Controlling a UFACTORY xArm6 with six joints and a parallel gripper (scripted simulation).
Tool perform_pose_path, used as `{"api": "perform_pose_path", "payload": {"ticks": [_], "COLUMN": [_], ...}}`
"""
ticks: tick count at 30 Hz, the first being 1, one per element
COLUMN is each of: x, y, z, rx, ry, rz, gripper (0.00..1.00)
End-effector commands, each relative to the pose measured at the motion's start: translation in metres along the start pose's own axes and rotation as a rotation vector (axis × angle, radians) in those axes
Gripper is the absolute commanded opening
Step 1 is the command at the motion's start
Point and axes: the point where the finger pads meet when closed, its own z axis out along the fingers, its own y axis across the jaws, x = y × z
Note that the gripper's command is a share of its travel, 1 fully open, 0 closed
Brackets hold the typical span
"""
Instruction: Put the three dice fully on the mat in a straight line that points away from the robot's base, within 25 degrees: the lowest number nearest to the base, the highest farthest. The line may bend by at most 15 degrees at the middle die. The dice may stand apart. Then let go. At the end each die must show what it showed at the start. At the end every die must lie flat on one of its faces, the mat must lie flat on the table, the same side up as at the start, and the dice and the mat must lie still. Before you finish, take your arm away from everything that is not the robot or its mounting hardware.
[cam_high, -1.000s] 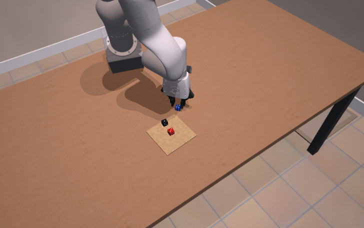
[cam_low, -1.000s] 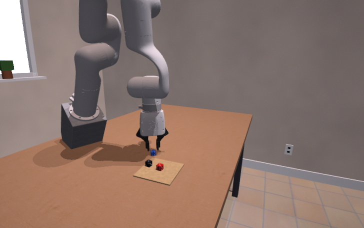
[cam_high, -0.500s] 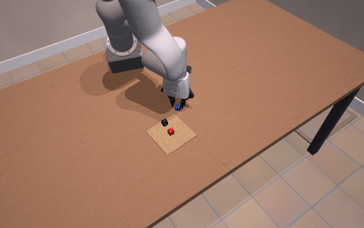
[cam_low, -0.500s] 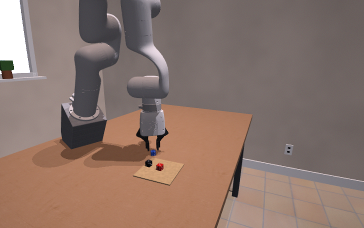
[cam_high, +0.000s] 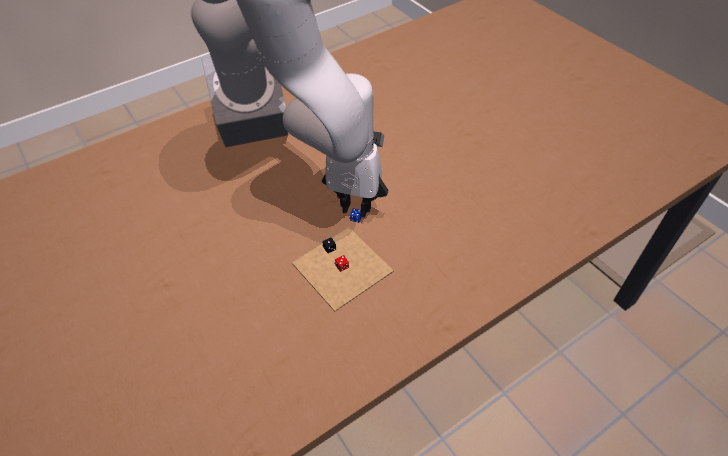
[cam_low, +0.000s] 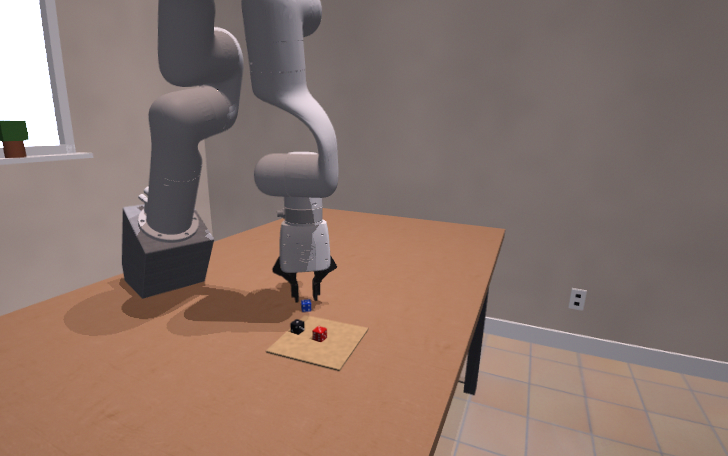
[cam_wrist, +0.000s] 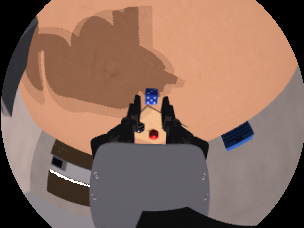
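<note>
A tan mat (cam_high: 342, 271) lies flat on the table in front of the robot's base. A red die (cam_high: 341, 263) sits on the mat near its middle. A black die (cam_high: 328, 245) sits at the mat's edge on the base side; I cannot tell whether it is fully on the mat. A blue die (cam_high: 355, 215) lies on the bare table, just off the mat's corner nearest the arm. My gripper (cam_high: 355, 209) points straight down over the blue die, partly open, with a fingertip on either side just above it. In the wrist view the blue die (cam_wrist: 152, 96) shows between the fingertips.
The robot's base block (cam_high: 249, 115) stands at the table's far edge behind the gripper. The table's right edge (cam_low: 486, 300) is well beyond the mat (cam_low: 316, 342). A plant pot (cam_low: 13, 139) stands on the window sill, off the table.
</note>
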Motion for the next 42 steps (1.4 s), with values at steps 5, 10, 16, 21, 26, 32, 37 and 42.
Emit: {"api": "perform_pose_path", "payload": {"ticks": [5,10,16,21,26,32,37,42], "x": [0.000,0.000,0.000,0.000,0.000,0.000,0.000,0.000], "y": [0.001,0.001,0.001,0.001,0.001,0.001,0.001,0.001], "z": [0.006,0.013,0.019,0.023,0.023,0.023,0.023,0.023], "rx": [-0.002,-0.002,-0.002,-0.002,-0.002,-0.002,-0.002,-0.002], "ry": [0.000,0.000,0.000,0.000,0.000,0.000,0.000,0.000], "rz": [0.000,0.000,0.000,0.000,0.000,0.000,0.000,0.000], "gripper": [0.36,0.36,0.36,0.36,0.36,0.36,0.36,0.36]}}
